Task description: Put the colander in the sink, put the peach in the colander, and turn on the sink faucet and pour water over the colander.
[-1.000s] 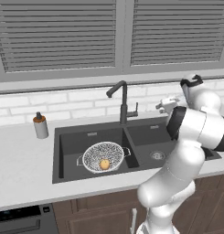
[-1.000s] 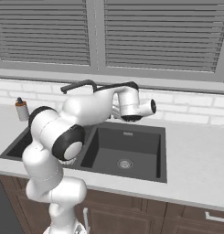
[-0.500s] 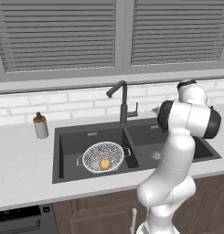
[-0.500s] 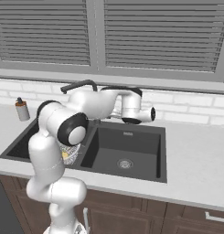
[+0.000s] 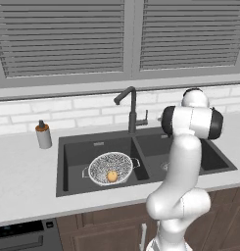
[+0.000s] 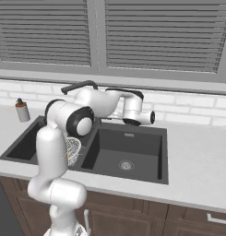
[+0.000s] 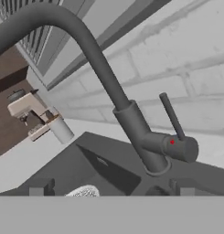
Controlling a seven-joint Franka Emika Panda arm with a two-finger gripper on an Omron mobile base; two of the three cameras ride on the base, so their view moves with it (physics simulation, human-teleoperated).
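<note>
- Claw point(image 6: 153, 118) stands with its jaws spread wide and nothing between them; it hangs over the back edge of the sink, just right of the faucet base, and in the hand view its two dark tips sit low, apart from the tap
- Counter point(image 5: 23, 181) runs pale and bare along the front and left of the basins; on the right base view it stretches open to the right of the sink
- Sink point(image 5: 97, 144) is a dark double basin with a divider; the right basin point(image 6: 128, 147) holds just its silver drain point(image 6: 126, 164), leaving free room below the claw
- Sink faucet point(image 5: 132, 110) rises at the back rim above the divider, its gooseneck spout arching toward the left basin; in the hand view its side lever point(image 7: 171, 116) stands up, tilted, close ahead of the claw
- Colander point(image 5: 110, 168) sits in the left basin, near the divider and front wall
- Soap bottle point(image 5: 43, 135) stands on the counter left of the sink, well apart from the arm
- Peach point(image 5: 112, 176) lies inside the colander, near its middle
</note>
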